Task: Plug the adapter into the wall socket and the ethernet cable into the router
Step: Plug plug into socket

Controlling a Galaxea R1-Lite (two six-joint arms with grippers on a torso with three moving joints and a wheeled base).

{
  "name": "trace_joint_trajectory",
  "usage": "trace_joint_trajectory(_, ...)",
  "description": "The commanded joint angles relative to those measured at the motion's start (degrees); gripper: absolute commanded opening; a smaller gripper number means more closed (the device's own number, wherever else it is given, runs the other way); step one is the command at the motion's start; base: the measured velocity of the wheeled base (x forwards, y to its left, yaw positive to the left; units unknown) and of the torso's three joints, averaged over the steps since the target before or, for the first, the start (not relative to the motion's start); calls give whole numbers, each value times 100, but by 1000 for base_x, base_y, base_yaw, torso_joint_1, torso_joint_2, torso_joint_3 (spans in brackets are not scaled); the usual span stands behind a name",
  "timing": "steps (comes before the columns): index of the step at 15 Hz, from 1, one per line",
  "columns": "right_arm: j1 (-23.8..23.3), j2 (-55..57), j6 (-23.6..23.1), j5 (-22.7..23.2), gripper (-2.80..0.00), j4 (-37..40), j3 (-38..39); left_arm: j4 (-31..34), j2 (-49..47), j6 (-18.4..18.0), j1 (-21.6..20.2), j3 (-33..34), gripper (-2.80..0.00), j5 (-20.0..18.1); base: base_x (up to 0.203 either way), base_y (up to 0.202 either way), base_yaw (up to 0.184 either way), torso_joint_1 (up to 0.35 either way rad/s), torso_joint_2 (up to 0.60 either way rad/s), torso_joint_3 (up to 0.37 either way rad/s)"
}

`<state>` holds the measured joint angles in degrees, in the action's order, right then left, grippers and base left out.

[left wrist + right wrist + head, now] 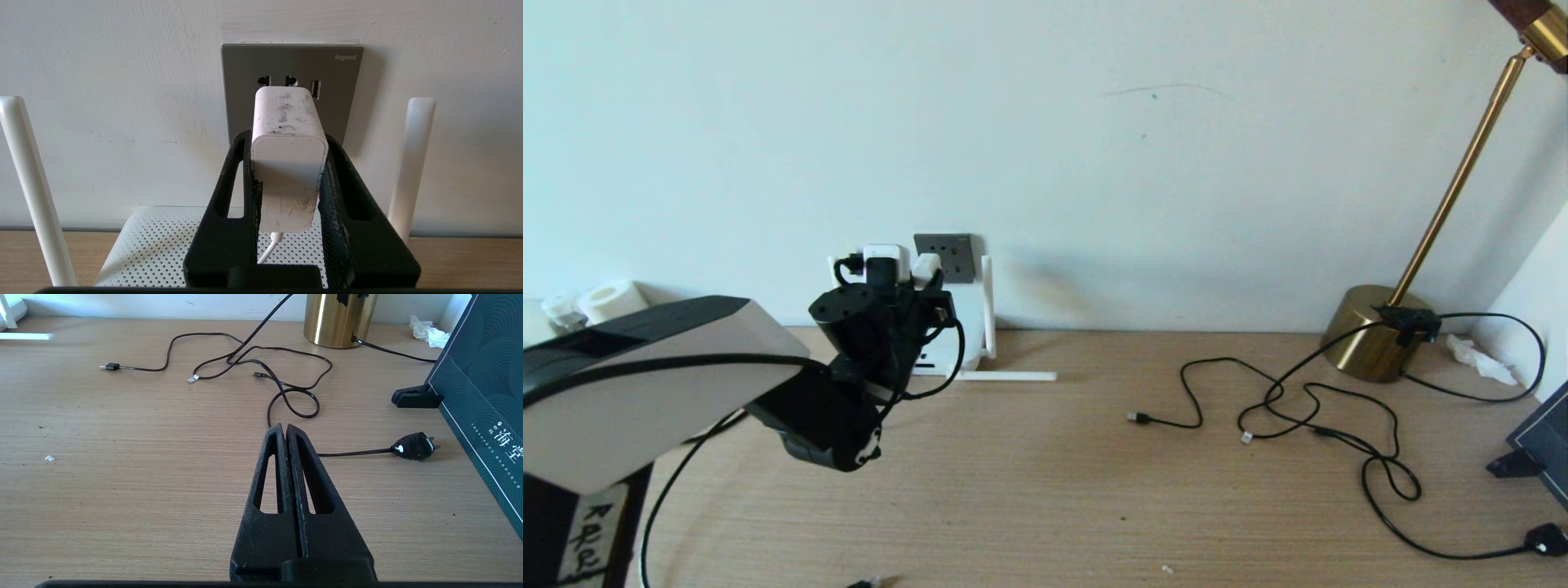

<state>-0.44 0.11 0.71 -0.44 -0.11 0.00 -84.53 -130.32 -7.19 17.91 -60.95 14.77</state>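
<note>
My left gripper [907, 271] [288, 141] is shut on the adapter [286, 163], a scuffed white block whose thin white cord hangs down behind it. The adapter's far end meets the dark grey wall socket [286, 61] [949, 257] just below the plate's two upper holes; its pins are hidden. Under the gripper lies the white router [155, 245] [943, 351], with upright antennas [410, 163] on either side. A thicker black cable, apparently the ethernet cable [674, 490], curves on the table under my left arm. My right gripper [284, 428] hovers shut and empty over the table.
A brass lamp base [1372, 331] stands at the back right, its cord ending in a black plug [1545, 539]. A thin black USB cable [1137, 418] loops across the middle right. A dark box [1543, 441] stands at the right edge. One router antenna [1005, 376] lies flat.
</note>
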Motion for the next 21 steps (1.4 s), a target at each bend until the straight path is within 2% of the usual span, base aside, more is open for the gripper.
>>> trace_joint_trajectory(1, 0, -2, 0, 0, -280, 2, 0, -55, 16, -1, 2, 13, -280, 8, 0, 0, 0, 0, 0, 0)
trace_joint_trajectory(21, 0, -2, 0, 0, -280, -5, 0, -55, -90, 104, 125, -40, -280, 157, 0, 0, 0, 0, 0, 0)
